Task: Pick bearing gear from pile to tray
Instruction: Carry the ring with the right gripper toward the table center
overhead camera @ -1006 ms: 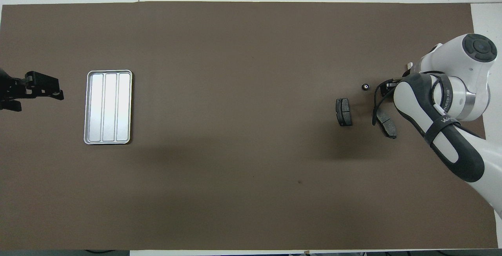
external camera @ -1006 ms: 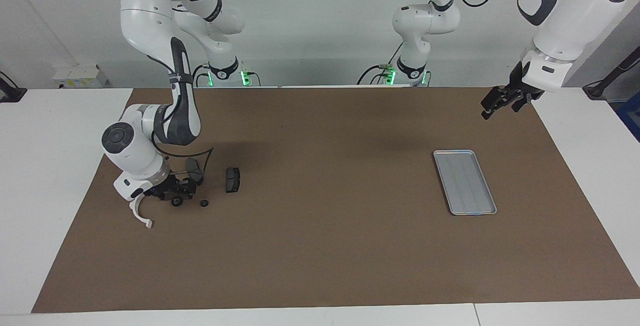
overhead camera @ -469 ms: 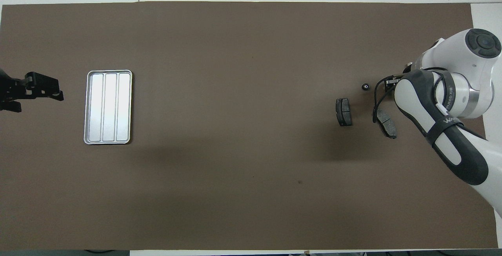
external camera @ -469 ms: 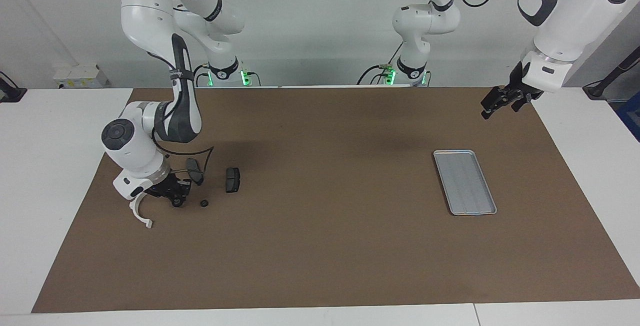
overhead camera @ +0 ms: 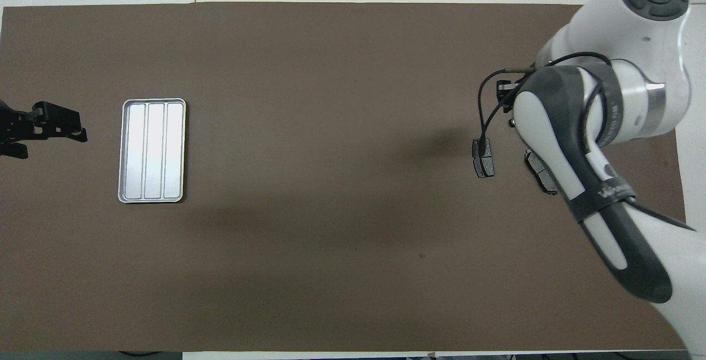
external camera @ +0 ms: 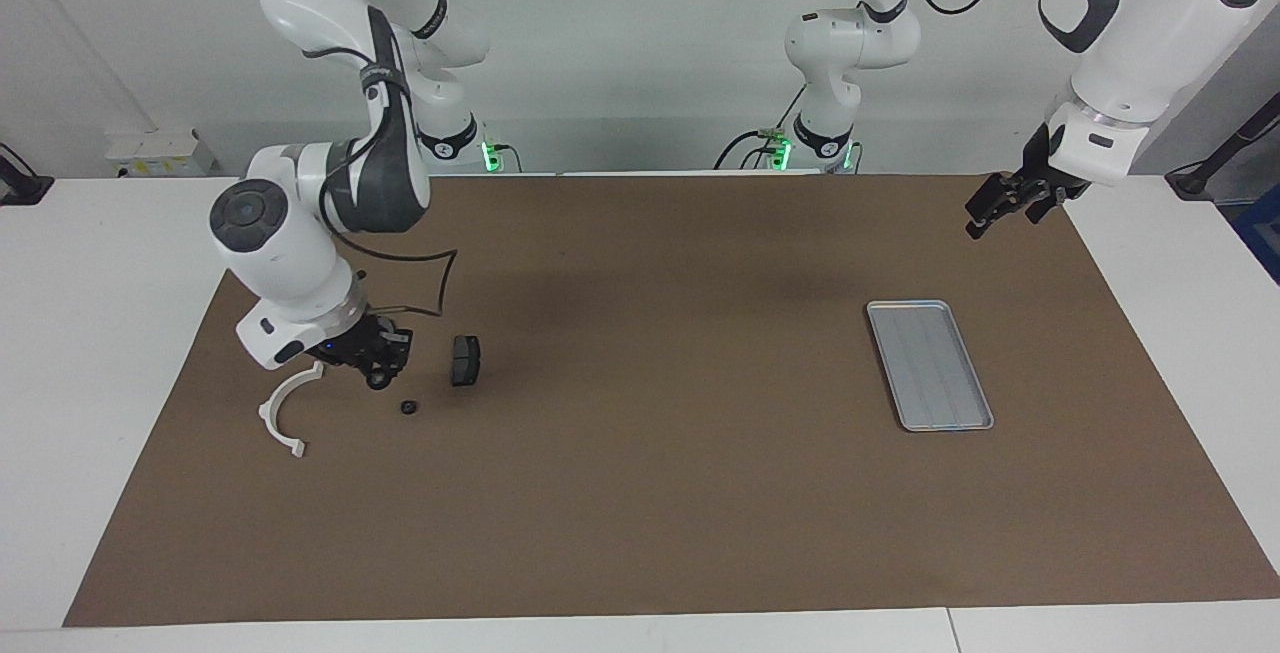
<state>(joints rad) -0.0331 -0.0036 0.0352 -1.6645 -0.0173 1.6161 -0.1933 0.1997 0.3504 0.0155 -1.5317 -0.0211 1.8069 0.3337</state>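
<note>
My right gripper is shut on a small black bearing gear and holds it a little above the pile. On the mat under it lie a second black gear, a white half-ring bracket and a dark brake pad. The other brake pad shows only in the overhead view, half under my right arm. The silver tray lies empty toward the left arm's end of the table. My left gripper waits in the air past the tray's end.
A brown mat covers the table; white table edge shows around it. The black cable on my right wrist hangs over the brake pad.
My right gripper closed on a gear on the mat, then rose and swung a little toward the brake pads with it. The left arm has barely moved.
</note>
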